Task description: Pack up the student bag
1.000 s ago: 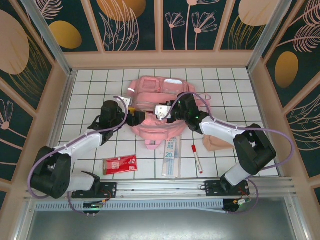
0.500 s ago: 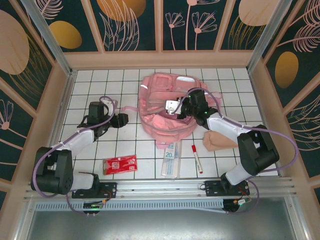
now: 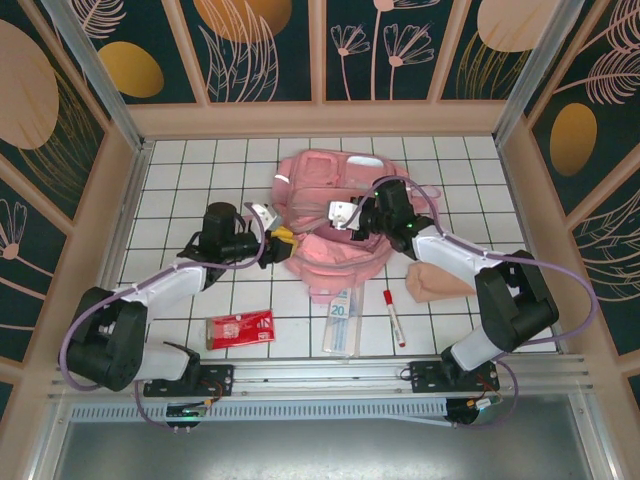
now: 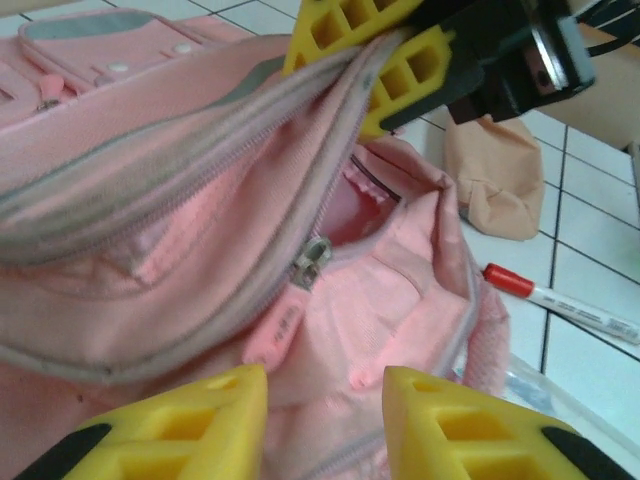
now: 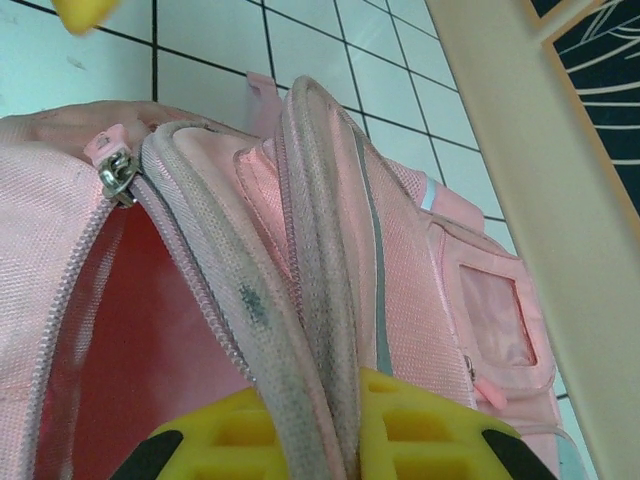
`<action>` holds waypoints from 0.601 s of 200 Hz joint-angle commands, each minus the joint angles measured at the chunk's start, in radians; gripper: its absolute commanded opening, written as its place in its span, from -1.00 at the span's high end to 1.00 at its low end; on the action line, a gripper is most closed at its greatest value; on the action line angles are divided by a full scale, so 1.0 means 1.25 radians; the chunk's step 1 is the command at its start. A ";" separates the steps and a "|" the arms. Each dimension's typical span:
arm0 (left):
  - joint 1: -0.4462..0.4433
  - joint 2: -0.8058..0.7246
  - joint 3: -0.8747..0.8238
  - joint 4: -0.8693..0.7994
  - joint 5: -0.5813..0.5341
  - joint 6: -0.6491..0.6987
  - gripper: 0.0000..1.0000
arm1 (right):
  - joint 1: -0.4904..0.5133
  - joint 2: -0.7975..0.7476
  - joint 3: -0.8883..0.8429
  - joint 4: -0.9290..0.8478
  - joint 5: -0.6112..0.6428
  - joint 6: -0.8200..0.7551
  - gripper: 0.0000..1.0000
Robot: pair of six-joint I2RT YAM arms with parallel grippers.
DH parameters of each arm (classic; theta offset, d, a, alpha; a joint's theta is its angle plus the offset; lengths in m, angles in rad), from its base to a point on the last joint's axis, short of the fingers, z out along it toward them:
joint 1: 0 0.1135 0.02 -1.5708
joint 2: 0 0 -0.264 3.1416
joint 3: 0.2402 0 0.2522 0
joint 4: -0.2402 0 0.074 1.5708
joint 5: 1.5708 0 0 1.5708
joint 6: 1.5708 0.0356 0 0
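The student bag (image 3: 322, 180) lies in the middle of the table, a soft pink backpack with its main zip open and the red lining showing. My right gripper (image 3: 345, 224) is shut on the bag's upper zip rim (image 5: 310, 300) and holds the mouth apart; its yellow fingers (image 4: 400, 70) pinch that rim in the left wrist view too. My left gripper (image 3: 283, 240) is at the bag's near-left edge, jaws apart, with the lower pink lip (image 4: 330, 340) showing in the gap between its fingers (image 4: 190, 420). A metal zip pull (image 4: 312, 260) hangs just beyond them.
In front of the bag lie a red packet (image 3: 240, 328), a clear flat case (image 3: 343, 315) and a red-capped marker (image 3: 393, 317). A beige pouch (image 3: 438, 282) sits to the right under my right arm. Wooden walls enclose the tiled table.
My left gripper has swung from the open tiles on the left back to the bag's near-left edge, and its jaws have narrowed. The right gripper keeps its hold on the rim.
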 commanded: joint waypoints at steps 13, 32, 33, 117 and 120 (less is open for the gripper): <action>-0.004 0.078 0.050 0.007 0.036 0.126 0.43 | 0.042 -0.030 0.043 0.023 -0.063 0.002 1.00; -0.008 0.105 0.047 0.009 0.066 0.154 0.42 | 0.049 -0.032 0.042 0.019 -0.059 -0.003 1.00; -0.008 0.105 0.045 0.010 0.063 0.155 0.42 | 0.050 -0.032 0.042 0.018 -0.059 -0.004 1.00; -0.016 0.100 -0.012 0.061 0.079 0.256 0.60 | 0.064 -0.037 0.041 0.023 -0.051 -0.013 1.00; -0.016 0.101 -0.014 0.070 0.072 0.251 0.59 | 0.064 -0.037 0.042 0.022 -0.052 -0.013 1.00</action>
